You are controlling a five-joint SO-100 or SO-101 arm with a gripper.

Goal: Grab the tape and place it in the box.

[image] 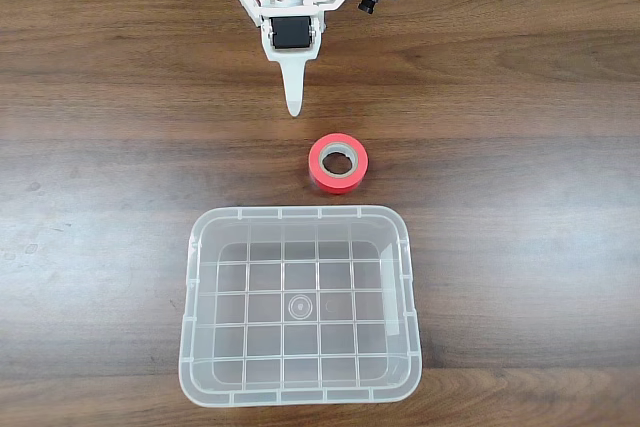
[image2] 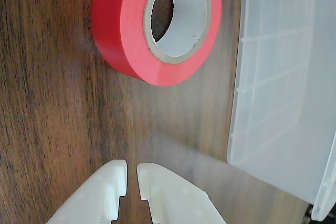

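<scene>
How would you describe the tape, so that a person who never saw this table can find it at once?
In the fixed view, start at the clear plastic box, the largest thing on the brown wooden table. Just beyond its far rim, towards the white gripper, lies the tape. It is a small ring, the one bright red thing, with a pale core.

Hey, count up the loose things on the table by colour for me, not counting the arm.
Red: 1, the tape
Clear: 1, the box
Total: 2
</scene>
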